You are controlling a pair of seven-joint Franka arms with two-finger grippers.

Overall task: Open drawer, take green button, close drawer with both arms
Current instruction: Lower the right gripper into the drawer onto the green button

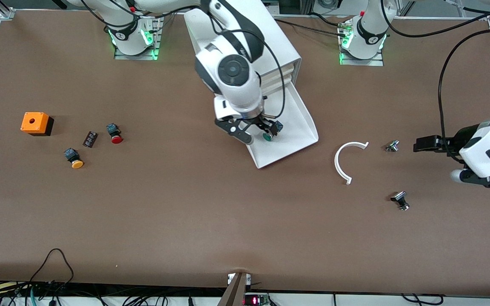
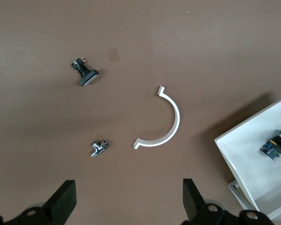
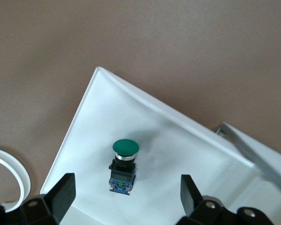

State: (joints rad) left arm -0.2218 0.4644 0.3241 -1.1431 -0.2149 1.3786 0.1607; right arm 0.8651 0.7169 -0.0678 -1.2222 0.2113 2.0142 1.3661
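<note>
The white cabinet (image 1: 270, 38) stands between the arms' bases. Its lowest drawer (image 1: 302, 117) is pulled out toward the front camera. The green-capped button (image 1: 270, 132) lies on its side in the drawer, also in the right wrist view (image 3: 124, 164). My right gripper (image 1: 255, 129) hangs open high over the drawer, its fingers (image 3: 58, 197) still well above the button and not touching it. My left gripper (image 1: 487, 180) is open and empty, held over bare table at the left arm's end; its fingers (image 2: 61, 201) show wide apart.
A white arc piece (image 1: 347, 159), a small silver part (image 1: 392, 146) and a black part (image 1: 400, 200) lie between the drawer and the left gripper. Toward the right arm's end lie an orange box (image 1: 36, 123), a red-capped button (image 1: 114, 134), a yellow-capped button (image 1: 74, 158) and a small dark block (image 1: 90, 139).
</note>
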